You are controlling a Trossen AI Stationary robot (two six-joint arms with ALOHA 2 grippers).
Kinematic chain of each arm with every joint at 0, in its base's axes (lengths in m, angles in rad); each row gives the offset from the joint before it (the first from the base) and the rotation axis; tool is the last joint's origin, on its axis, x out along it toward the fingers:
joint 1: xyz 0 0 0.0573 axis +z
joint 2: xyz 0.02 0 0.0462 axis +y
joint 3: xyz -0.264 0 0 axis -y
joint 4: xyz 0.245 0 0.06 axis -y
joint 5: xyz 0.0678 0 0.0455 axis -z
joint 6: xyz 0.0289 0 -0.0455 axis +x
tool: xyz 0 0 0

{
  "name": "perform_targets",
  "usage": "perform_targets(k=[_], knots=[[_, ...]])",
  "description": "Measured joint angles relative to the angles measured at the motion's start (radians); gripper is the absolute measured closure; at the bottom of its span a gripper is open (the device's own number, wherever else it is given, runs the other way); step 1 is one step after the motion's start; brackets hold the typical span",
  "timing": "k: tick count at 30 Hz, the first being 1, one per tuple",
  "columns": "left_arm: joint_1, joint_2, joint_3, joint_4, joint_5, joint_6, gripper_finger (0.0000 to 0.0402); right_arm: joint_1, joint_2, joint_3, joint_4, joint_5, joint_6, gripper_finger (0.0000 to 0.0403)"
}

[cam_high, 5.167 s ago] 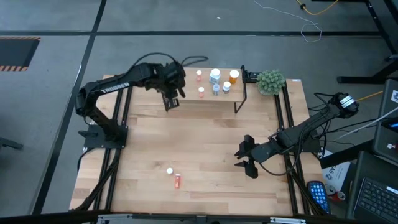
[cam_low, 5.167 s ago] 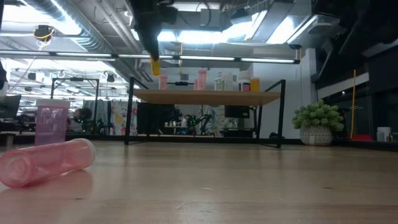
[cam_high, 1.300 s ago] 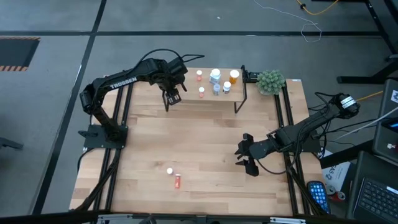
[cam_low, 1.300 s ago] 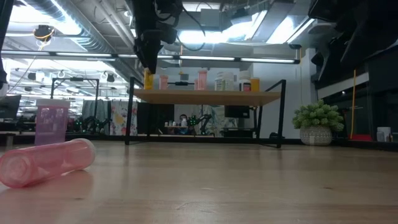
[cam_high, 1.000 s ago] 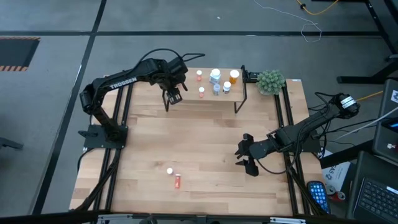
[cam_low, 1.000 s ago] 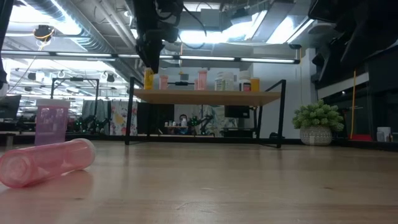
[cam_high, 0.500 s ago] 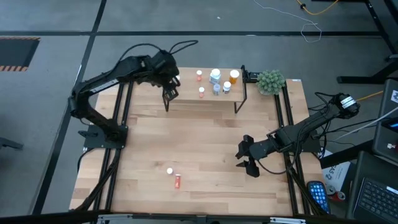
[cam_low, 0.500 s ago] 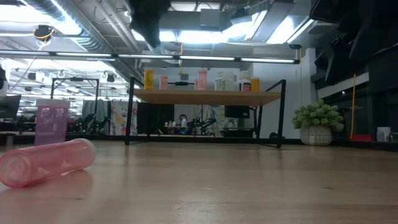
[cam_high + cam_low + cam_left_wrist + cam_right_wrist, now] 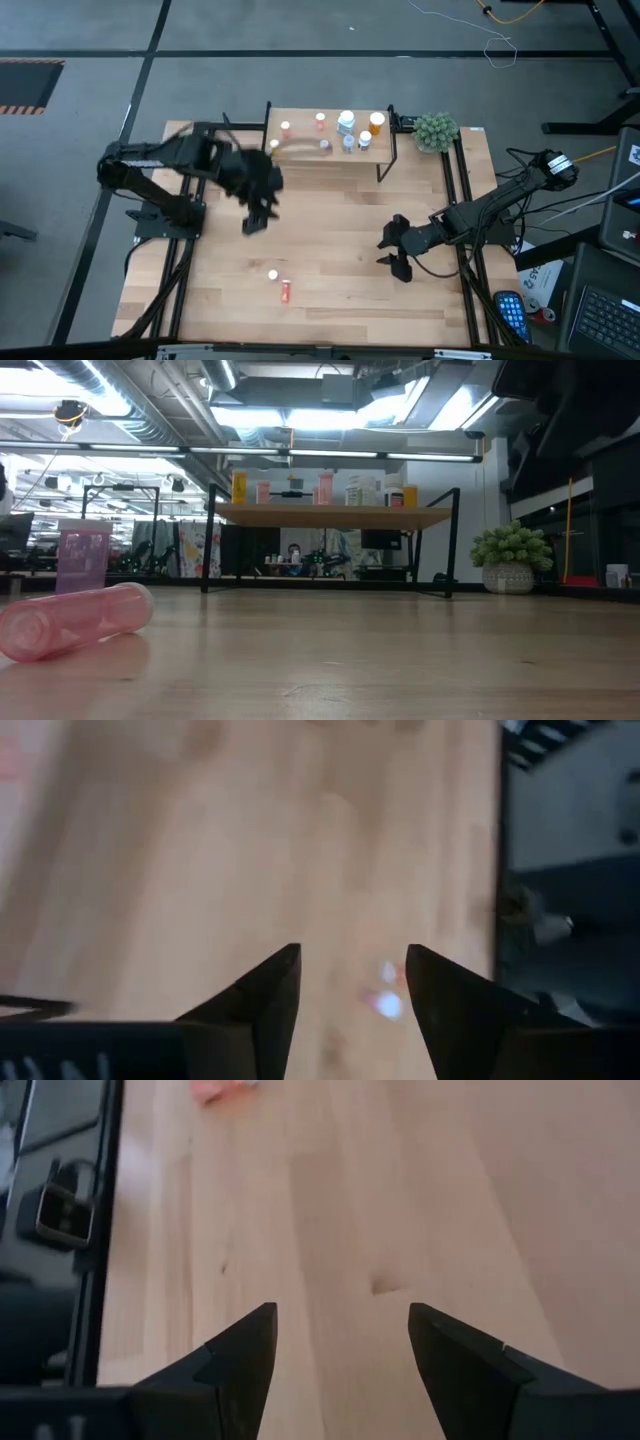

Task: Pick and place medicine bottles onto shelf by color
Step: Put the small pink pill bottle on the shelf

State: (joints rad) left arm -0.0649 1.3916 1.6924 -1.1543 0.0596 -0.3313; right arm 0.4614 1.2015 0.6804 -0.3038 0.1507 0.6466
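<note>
The shelf (image 9: 305,150) stands at the table's far edge with several white-capped bottles on its top. In the low view a yellow bottle (image 9: 239,487) stands at the left end of the shelf (image 9: 330,516), with pink, white and orange ones beside it. A red bottle (image 9: 285,291) lies on the table near the front, and a white-capped one (image 9: 272,273) stands beside it. My left gripper (image 9: 250,222) is open and empty over the table's left middle. My right gripper (image 9: 393,256) is open and empty at the right.
A green plant ball in a pot (image 9: 436,130) stands right of the shelf. In the low view a pink bottle (image 9: 75,621) lies close to the camera. The open wooden tabletop (image 9: 330,230) lies between the two arms.
My left gripper has let go of the yellow bottle, which stays upright on the shelf's left end. It has risen above the shelf and then swung toward the table's near edge, out over the left middle of the table.
</note>
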Motion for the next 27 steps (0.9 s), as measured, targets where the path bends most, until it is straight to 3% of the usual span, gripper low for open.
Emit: perform_targets(k=[10,15,22,27], knots=[[-0.415,0.091,-0.001,-0.003,-0.177,-0.361,0.0225,0.041,0.0,0.0,0.0,0.116,0.19,0.0173],[-0.58,0.18,-0.005,-0.004,-0.313,-0.541,0.0225,0.069,0.0,0.0,0.0,0.129,0.264,0.0173],[-0.689,0.376,-0.032,-0.005,-0.528,-0.655,0.0225,0.097,0.0,0.0,0.0,0.147,0.294,0.0173],[-0.698,0.52,-0.033,-0.005,-0.551,-0.661,0.0225,0.1,0.0,0.0,0.0,0.154,0.296,0.0173]])
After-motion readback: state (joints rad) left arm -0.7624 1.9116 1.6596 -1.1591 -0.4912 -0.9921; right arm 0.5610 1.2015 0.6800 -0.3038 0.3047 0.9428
